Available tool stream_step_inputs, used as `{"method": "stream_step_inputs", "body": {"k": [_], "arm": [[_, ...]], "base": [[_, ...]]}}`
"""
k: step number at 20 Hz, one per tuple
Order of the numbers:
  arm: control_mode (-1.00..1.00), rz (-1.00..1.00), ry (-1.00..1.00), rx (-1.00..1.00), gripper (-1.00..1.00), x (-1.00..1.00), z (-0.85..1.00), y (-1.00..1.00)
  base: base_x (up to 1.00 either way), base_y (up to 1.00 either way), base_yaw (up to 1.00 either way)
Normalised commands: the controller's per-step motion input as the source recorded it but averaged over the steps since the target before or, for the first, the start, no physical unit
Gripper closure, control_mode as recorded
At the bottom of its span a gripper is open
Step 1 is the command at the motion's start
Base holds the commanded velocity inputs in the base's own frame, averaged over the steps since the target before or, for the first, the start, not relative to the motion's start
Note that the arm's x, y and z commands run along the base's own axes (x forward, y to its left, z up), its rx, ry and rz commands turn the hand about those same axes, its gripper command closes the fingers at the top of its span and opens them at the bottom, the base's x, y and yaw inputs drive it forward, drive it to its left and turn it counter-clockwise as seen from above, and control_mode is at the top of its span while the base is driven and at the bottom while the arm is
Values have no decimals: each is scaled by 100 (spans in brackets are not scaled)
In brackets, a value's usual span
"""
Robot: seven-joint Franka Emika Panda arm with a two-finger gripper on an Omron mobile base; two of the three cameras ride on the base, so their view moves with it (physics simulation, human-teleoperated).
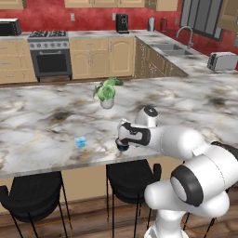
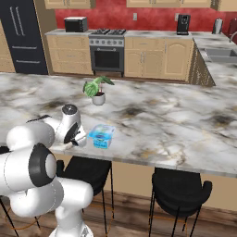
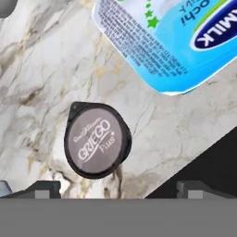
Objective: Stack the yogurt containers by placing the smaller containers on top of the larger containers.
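Dark cup [image 3: 96,140] beside blue tub [image 3: 166,41]

Two small yogurt cups, one dark cup [image 3: 97,140] and one light-blue cup [image 1: 80,142], one big blue tub [image 2: 102,135], one potted plant [image 1: 107,92], three black stools [image 2: 181,190], one toaster [image 1: 222,61], one oven [image 2: 107,48]

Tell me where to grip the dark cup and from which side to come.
Grip the dark cup across its round side wall, just below the lid rim, coming straight down from above. It stands upright with its flat lid facing the hand, clear of the blue tub; the open gripper probably spans it.
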Motion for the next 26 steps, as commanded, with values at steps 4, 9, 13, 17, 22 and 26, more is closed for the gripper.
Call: {"method": "stream_step_inputs", "body": {"k": [4,9,13,17,22,26], "arm": [[-100,-3,-12,0,-100,0,-21,0],[-100,-2,-13,0,-100,1,-4,0],[-100,-2,-13,0,-100,0,0,0],[-100,-2,-11,0,-100,0,0,0],[-100,0,-4,0,-100,3,0,0],[-100,0,0,0,-100,2,0,0]], "base": [[0,0,0],[0,0,0],[0,0,0],[0,0,0],[0,0,0],[0,0,0]]}}
